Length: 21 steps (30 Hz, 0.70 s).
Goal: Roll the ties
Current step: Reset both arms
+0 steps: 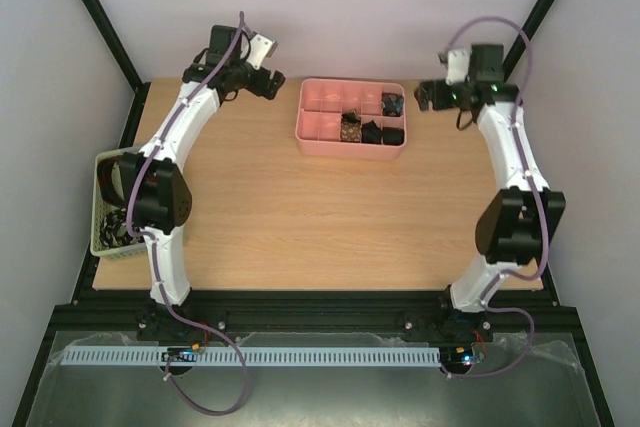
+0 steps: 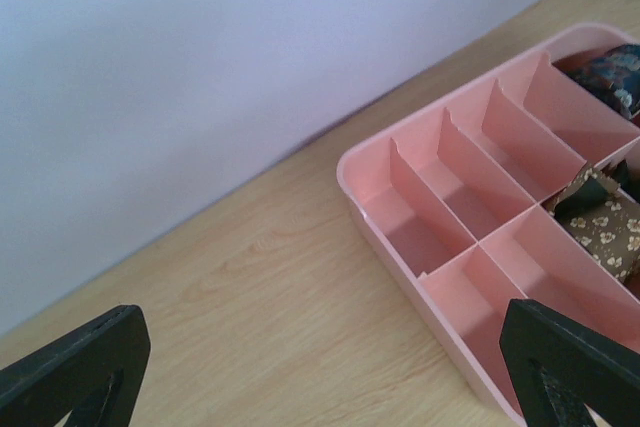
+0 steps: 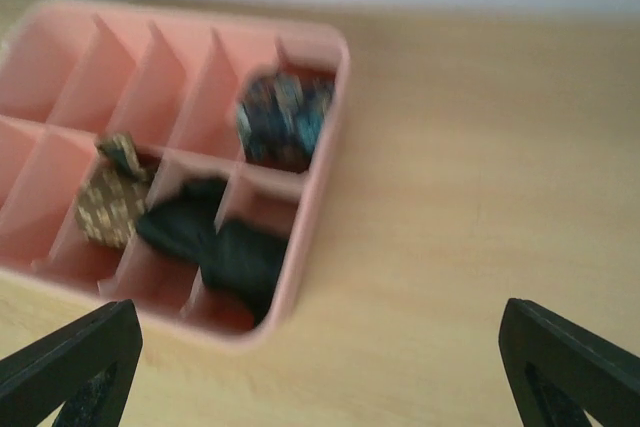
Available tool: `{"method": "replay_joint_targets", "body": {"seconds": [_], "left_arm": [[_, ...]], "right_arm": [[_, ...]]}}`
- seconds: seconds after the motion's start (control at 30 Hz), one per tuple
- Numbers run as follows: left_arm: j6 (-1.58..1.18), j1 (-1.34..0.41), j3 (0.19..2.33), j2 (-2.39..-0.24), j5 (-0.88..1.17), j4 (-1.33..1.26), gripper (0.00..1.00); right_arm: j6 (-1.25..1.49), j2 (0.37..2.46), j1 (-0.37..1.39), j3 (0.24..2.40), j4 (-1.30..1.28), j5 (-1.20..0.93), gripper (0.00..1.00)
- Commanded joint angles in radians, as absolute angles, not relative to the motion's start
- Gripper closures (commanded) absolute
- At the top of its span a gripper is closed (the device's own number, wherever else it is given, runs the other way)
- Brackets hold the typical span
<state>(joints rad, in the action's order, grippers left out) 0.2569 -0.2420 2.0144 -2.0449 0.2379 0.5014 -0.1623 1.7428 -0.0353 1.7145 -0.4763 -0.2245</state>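
Observation:
Rolled ties sit in the right-hand compartments of the pink tray [image 1: 350,151]: a brown coil with pale print [image 1: 351,130], black ties [image 1: 381,133] and a dark patterned coil [image 1: 391,103]. The right wrist view shows the brown coil [image 3: 108,207], a black tie [image 3: 215,242] draped over dividers and the patterned coil [image 3: 283,119]. My left gripper [image 1: 268,82] hovers open, left of the tray at the table's back. My right gripper [image 1: 430,97] hangs open to the tray's right. Both hold nothing. More dark ties [image 1: 118,225] lie in the basket.
The pale green slotted basket [image 1: 103,172] stands at the table's left edge beside the left arm. The tray's [image 2: 400,265] left compartments hold nothing. A pale wall runs close behind the tray. Bare wood lies under each gripper [image 2: 325,367] [image 3: 320,347].

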Motion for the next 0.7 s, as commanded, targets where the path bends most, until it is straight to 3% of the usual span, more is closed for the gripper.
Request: {"method": "replay_joint_targets", "body": {"seconds": [0.0, 0.27, 0.67], "left_arm": [[0.143, -0.255, 1.973, -2.072, 0.211, 0.610, 0.01], [0.079, -0.259, 1.618, -2.029, 0.212, 0.603, 0.01], [0.037, -0.307, 1.327, -1.869, 0.165, 0.503, 0.01]], "right_arm": [[-0.004, 1.600, -0.082, 1.394, -0.382, -0.308, 0.01], [-0.017, 1.490, -0.098, 1.087, -0.348, -0.390, 0.02], [0.062, 1.499, -0.098, 1.006, -0.333, -0.533, 0.01]]}}
